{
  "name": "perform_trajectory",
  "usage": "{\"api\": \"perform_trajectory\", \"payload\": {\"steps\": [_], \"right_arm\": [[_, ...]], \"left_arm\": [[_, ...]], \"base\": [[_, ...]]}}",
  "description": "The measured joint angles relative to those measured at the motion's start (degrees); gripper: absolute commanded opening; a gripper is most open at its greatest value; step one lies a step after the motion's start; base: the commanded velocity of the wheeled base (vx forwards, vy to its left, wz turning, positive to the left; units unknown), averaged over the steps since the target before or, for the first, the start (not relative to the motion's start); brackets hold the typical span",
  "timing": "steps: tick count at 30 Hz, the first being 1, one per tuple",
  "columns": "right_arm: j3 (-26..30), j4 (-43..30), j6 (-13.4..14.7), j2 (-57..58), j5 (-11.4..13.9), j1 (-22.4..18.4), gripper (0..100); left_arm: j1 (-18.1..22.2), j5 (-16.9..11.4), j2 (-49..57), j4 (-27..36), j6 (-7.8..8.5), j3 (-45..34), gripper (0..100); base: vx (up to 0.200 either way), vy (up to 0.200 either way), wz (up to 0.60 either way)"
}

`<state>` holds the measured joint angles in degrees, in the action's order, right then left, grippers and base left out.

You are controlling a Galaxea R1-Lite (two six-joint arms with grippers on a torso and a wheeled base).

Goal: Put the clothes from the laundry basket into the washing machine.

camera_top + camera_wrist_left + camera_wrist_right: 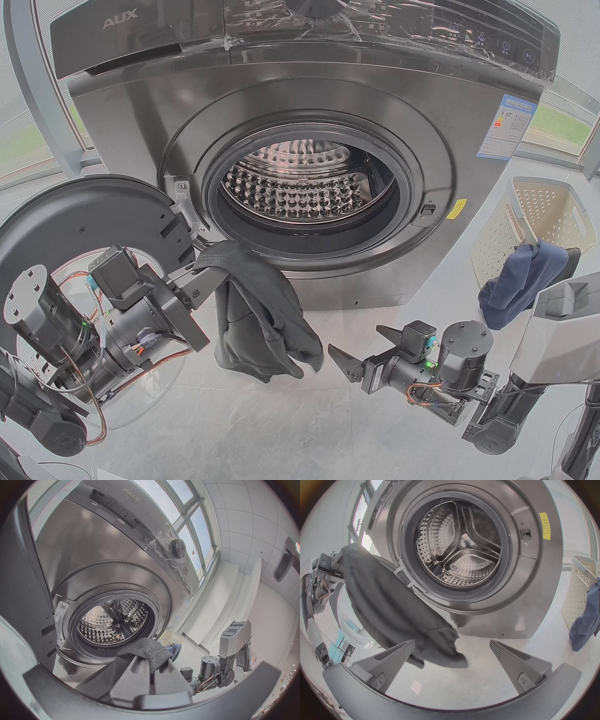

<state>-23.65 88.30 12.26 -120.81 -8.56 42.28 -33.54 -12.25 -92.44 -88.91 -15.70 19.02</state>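
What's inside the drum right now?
Only bare steel shows in the drum; no clothes. Its front bottom is hidden by the opening's rim. The dark garment hangs outside from the left gripper.

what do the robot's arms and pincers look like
The left arm and right arm are black and dark grey, built of round motor drums and boxy blocks. Orange wires loop at the wrists, beside small green lights. The left pincer and right pincer each have two dark grey wedge fingers; the right one's show ribbed pads.
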Motion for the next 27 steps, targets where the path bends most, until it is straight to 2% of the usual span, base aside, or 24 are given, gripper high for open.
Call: {"api": "perform_trajectory", "payload": {"steps": [9, 14, 23, 27], "right_arm": [[4.34, -0.11, 0.00, 0.50, 0.00, -1.02, 100], [3.40, -0.02, -0.04, 1.35, 0.77, -0.66, 100], [0.11, 0.00, -0.72, 3.94, 1.76, 5.96, 100], [-2.28, -0.02, -0.77, 4.24, 1.80, 7.25, 100]], "left_arm": [[0.11, 0.43, -0.20, -0.02, -0.09, 0.83, 0], [0.11, 0.49, -0.28, -0.02, -0.09, 0.94, 0], [0.05, 0.55, -0.41, 0.00, -0.09, 0.94, 0], [0.05, 0.57, -0.44, -0.02, -0.09, 0.94, 0]], "base": [[0.000, 0.000, 0.00], [0.000, 0.000, 0.00], [0.000, 0.000, 0.00], [0.000, 0.000, 0.00]]}}
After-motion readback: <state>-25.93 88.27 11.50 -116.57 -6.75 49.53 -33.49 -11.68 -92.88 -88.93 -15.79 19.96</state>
